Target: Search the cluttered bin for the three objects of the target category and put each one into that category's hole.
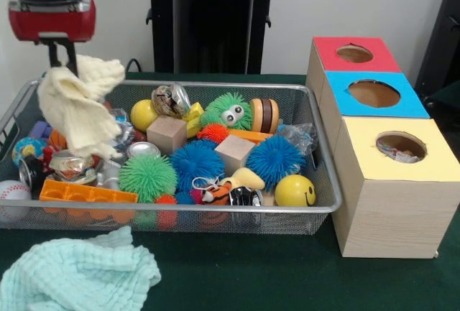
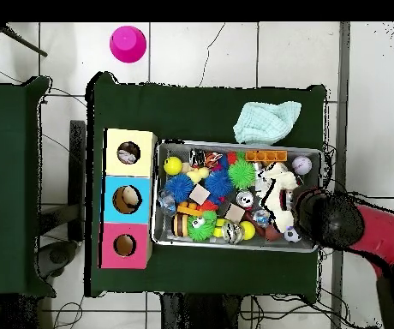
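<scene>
My gripper [image 1: 63, 65] hangs over the left end of the wire mesh bin [image 1: 215, 211], shut on a cream cloth [image 1: 77, 106] that dangles from it above the toys. In the overhead view the cream cloth [image 2: 277, 185] shows beside the arm's black head [image 2: 336, 219], which hides the gripper. To the right of the bin stand three wooden boxes with holes on top: red [image 1: 354, 53], blue [image 1: 374, 93] and yellow [image 1: 400, 146]. Something lies inside the yellow hole [image 2: 128, 153].
The bin [image 2: 235, 145] is crowded with spiky balls [image 1: 195, 161], wooden cubes [image 1: 167, 134], a yellow smiley ball [image 1: 295, 190], an orange tray [image 1: 86, 194] and cans. A mint cloth [image 1: 75, 274] lies on the green table before the bin. A pink cup [image 2: 128, 43] stands on the floor.
</scene>
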